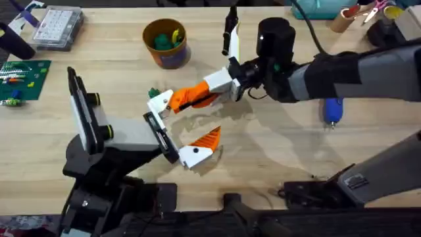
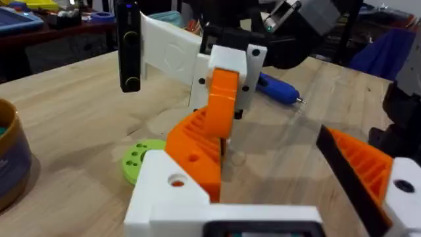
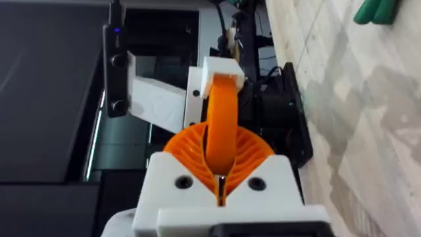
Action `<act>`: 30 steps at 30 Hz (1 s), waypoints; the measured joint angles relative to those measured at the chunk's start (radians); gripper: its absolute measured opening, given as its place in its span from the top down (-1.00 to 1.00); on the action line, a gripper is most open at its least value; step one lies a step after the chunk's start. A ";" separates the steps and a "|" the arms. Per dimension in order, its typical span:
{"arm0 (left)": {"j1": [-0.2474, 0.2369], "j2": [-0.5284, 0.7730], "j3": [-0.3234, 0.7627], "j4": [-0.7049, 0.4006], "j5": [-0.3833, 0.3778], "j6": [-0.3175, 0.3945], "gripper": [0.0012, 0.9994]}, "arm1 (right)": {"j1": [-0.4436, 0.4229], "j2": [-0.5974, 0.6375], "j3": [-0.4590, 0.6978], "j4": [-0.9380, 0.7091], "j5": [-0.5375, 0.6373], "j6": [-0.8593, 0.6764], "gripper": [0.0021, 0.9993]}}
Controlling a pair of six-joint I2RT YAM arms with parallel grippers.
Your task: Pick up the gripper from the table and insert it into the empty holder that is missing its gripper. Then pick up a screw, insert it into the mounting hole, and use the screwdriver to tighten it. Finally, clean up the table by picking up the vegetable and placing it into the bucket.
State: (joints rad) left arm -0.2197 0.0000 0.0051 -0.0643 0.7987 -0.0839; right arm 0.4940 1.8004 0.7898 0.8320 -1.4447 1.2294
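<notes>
The gripper, a white-based finger with an orange ridged tip, hangs just above the table. My right gripper is shut on its orange tip, as the right wrist view shows. Its white base sits at the far end of the holder, the black bar on the left arm. I cannot tell whether it is seated. The matching fixed finger is at the bar's near end, so my left gripper stands open. The small dark-green vegetable lies right beside the base. The yellow bucket stands behind.
A blue screwdriver lies on the table to the right, under the right arm. A clear parts box and a green board are at the far left. Green and yellow toys lie inside the bucket.
</notes>
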 joint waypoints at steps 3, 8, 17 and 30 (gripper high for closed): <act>0.000 0.000 0.000 0.000 -0.004 -0.003 -0.97 | 0.010 0.000 0.000 0.000 0.023 -0.003 0.97; 0.005 0.000 0.000 0.000 -0.009 -0.008 -0.97 | 0.031 0.000 0.000 0.001 0.058 -0.004 0.97; 0.005 0.000 0.000 -0.001 -0.004 -0.023 -0.98 | 0.069 0.000 0.000 -0.008 0.089 -0.006 0.97; 0.015 0.000 0.000 0.000 -0.034 -0.030 -0.97 | 0.094 0.057 0.070 -0.008 0.098 -0.006 0.97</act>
State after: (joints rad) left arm -0.2042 0.0002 0.0051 -0.0643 0.7649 -0.1143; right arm 0.5879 1.8572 0.8594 0.8239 -1.3472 1.2232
